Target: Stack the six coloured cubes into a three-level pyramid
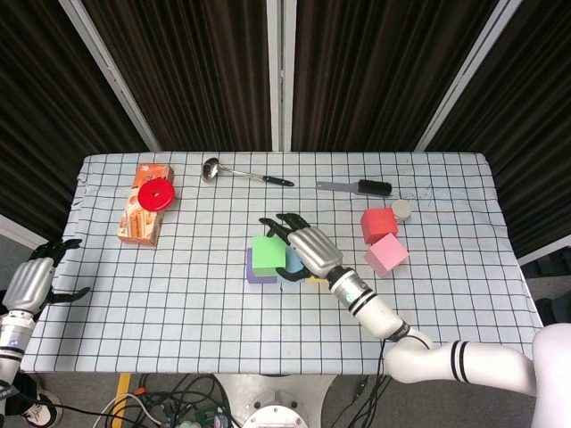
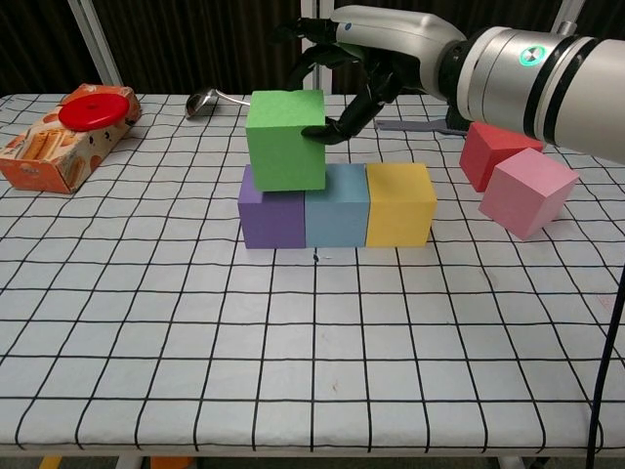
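Green foam-looking cube (image 2: 285, 140) sat on second level, over purple cube (image 2: 270, 217) and light-blue cube (image 2: 335, 205). Right hand (image 2: 344, 59) pinched it from its right side. Left hand (image 1: 34, 280) idle, fingers spread. Probably light, slightly squashy; best gripped on opposite flat faces.

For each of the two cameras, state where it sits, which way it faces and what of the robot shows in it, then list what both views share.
Head view: high above the near table edge, looking steeply down on the whole table; shows the left hand off the table's left edge, and the right hand and arm.
Chest view: low at the near edge, looking across the tabletop toward the curtains; shows only the right hand, fingers touching the green cube.
Shared: right hand, green cube, purple-blue-yellow row, red and pink cubes, ladle, snack box.
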Available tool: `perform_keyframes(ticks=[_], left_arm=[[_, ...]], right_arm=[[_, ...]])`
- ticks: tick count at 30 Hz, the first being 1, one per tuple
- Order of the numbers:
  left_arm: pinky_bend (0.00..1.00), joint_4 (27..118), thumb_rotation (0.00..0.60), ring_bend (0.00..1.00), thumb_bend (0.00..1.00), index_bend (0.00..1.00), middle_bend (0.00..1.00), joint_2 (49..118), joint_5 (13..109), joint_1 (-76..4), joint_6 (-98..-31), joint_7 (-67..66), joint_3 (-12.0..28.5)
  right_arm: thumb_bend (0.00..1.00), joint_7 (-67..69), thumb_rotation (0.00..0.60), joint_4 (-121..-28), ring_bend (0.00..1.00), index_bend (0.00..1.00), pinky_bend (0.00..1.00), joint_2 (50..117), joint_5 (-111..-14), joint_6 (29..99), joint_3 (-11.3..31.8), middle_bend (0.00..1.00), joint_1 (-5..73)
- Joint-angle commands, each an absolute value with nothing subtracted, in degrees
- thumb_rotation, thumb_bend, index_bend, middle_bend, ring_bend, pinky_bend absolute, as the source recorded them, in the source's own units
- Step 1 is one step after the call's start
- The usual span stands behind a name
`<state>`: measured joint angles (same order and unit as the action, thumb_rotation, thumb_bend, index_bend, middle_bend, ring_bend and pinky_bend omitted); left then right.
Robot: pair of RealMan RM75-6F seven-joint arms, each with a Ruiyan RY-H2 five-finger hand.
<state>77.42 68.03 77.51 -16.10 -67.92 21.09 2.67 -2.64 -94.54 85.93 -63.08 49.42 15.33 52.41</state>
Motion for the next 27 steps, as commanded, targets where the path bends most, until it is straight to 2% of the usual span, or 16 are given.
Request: perform_keyframes(ticks=[1,9,27], left_arm=[[0.11,77.3,0.600,0.09,0.13,0.17,0.19,68.1,77.5,-16.0,-67.7,21.2,2.8],[0.11,76.7,0.600,0.09,0.13,0.17,0.19,68.1,77.4,-15.9,-67.4,22.0,3.4],[0.11,76.2,0.600,0.09,0.13,0.17,0.19,68.3,77.8,-15.6,-66.9,22.3,3.8]], right_arm=[[0.33,0.2,0.600,-91.6,0.00,0.00,0.00,85.9,-67.0,48.3,14.4,0.38,52.1],[0.33,4.8,0.600,-88.6,0.00,0.00,0.00,86.8,-70.5,47.8,13.9,0.38,51.9],[0.33,5.3,0.600,-87.7,0.00,0.00,0.00,87.8,-71.7,49.0,13.9,0.37,51.5]])
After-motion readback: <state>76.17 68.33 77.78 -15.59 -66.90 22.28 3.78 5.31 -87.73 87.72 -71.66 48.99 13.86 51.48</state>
